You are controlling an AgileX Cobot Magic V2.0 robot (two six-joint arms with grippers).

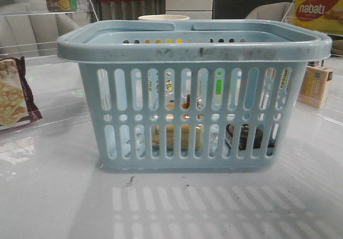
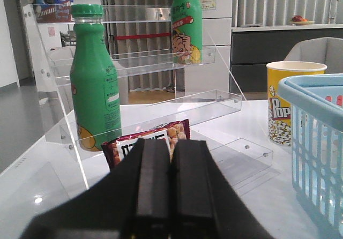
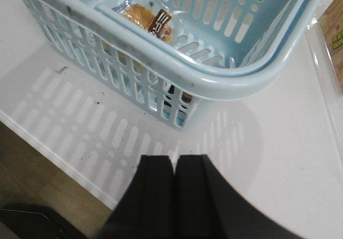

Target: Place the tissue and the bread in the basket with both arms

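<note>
The light-blue basket (image 1: 193, 97) stands in the middle of the table. Through its slots I see the golden-brown bread (image 1: 177, 136) lying on its floor, and to the right of it the pale tissue pack with a black print (image 1: 245, 137). The right wrist view looks down into the basket (image 3: 214, 78). The wrapped bread with its dark label (image 3: 149, 18) lies inside, and a pale blue and dark patch behind the corner slots (image 3: 176, 109) looks like the tissue. My right gripper (image 3: 174, 161) is shut and empty above the table beside the basket's corner. My left gripper (image 2: 171, 143) is shut and empty, left of the basket (image 2: 316, 137).
A maroon cracker packet (image 2: 155, 137) and a green bottle (image 2: 94, 83) sit on a clear acrylic shelf (image 2: 214, 102) ahead of my left gripper. A popcorn cup (image 2: 289, 102) stands behind the basket. A yellow nabati box (image 1: 319, 11) and a small carton (image 1: 315, 86) are at the right. The table edge (image 3: 59, 156) is near my right gripper.
</note>
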